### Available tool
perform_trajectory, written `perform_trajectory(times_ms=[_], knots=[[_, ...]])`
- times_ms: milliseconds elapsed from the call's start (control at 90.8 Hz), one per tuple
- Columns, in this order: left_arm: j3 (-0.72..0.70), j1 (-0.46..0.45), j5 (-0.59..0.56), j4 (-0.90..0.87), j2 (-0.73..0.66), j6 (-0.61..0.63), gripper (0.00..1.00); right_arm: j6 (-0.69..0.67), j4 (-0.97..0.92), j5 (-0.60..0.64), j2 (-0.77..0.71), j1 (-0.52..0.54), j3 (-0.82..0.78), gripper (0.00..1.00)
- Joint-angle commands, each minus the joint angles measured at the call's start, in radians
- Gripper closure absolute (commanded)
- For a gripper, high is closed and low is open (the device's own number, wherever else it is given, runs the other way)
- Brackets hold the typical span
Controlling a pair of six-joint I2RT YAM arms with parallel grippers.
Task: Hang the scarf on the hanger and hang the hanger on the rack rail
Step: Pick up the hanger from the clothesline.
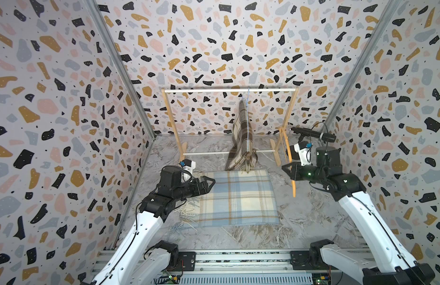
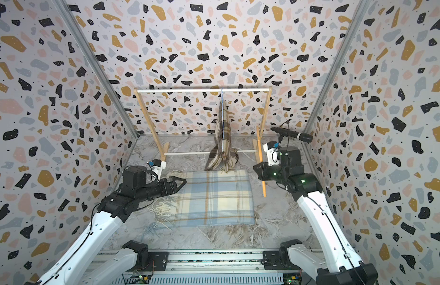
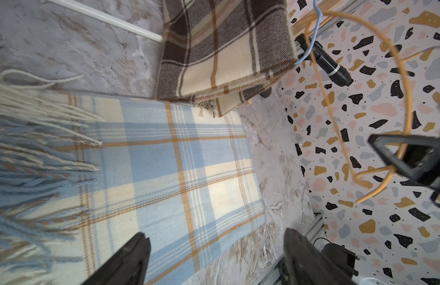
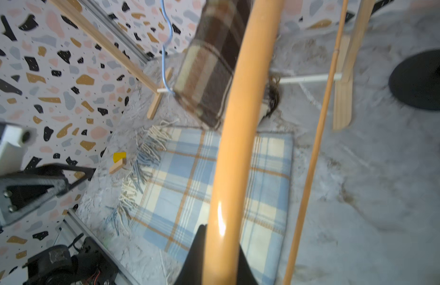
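2 arms split the work. Furthest left, the left gripper (image 1: 209,184) hovers with its jaws spread wide well above the fringed left edge of the blue plaid scarf (image 1: 238,197). The scarf lies folded flat on the table (image 1: 312,217), not yet gripped. Behind it, 1 brown scarf (image 1: 241,138) already hangs from the rack (image 1: 214,90). To the right, the right gripper (image 1: 286,170) is pinched onto the orange hanger (image 1: 293,188), holding it roughly upright beside the scarf's right edge. The step in hand looks like bringing the left gripper to the hanger. Close the left gripper on the hanger and leave the scarf flat on the table for now. Later, lift the scarf until 1 end dangles free, then feed it through the hanger's opening.
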Motion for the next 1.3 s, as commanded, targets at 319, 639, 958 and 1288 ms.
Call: perform_trajectory(times_ms=[319, 639, 958, 1288], knots=[[0.211, -0.172, 0.030, 0.044, 0.158, -0.036, 0.14, 0.083, 0.120, 0.266, -0.251, 0.283, -0.390, 1.00], [0.461, -0.397, -0.084, 0.050, 0.414, -0.021, 0.17, 0.065, 0.229, 0.477, -0.135, 0.483, -0.409, 1.00], [0.658, -0.490, -0.139, -0.014, 0.671, 0.016, 0.26, 0.069, 0.283, 0.549, -0.103, 0.588, -0.431, 1.00], [0.688, -0.499, -0.135, -0.006, 0.758, 0.015, 0.45, 0.063, 0.294, 0.547, -0.070, 0.617, -0.421, 1.00]])
